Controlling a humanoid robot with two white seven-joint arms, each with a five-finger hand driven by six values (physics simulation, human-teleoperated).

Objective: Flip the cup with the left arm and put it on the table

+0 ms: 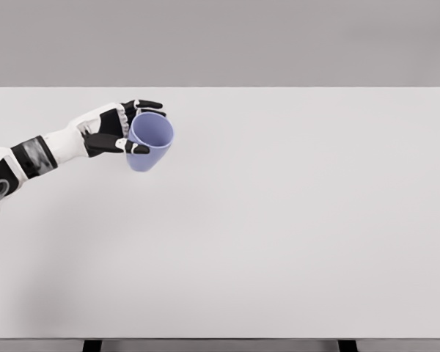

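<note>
A view from the robot's head looks down on a wide, pale grey worktop [279, 242] that fills most of the picture, with a plain grey wall behind it. The left arm [37, 155], white with dark joints, enters at the picture's left edge and reaches up and to the right across the worktop's far left part. Its left hand [121, 128] is closed around a lavender-blue cup [149, 141], which sits at the end of the arm, toward the worktop's far left corner. Dark fingers [148, 105] curve over the top of the cup's rim, and another dark digit presses against the cup's lower left side, so the cup is pinched between them. The cup is tilted, its open mouth turned up and toward the camera, so the inside shows as a pale oval; its narrower base points down and to the left. Whether the base touches the worktop or hangs just above it cannot be told from this angle. The side of the cup against the palm is hidden by the hand. The arm's upper part is cut off by the picture's left edge.
</note>
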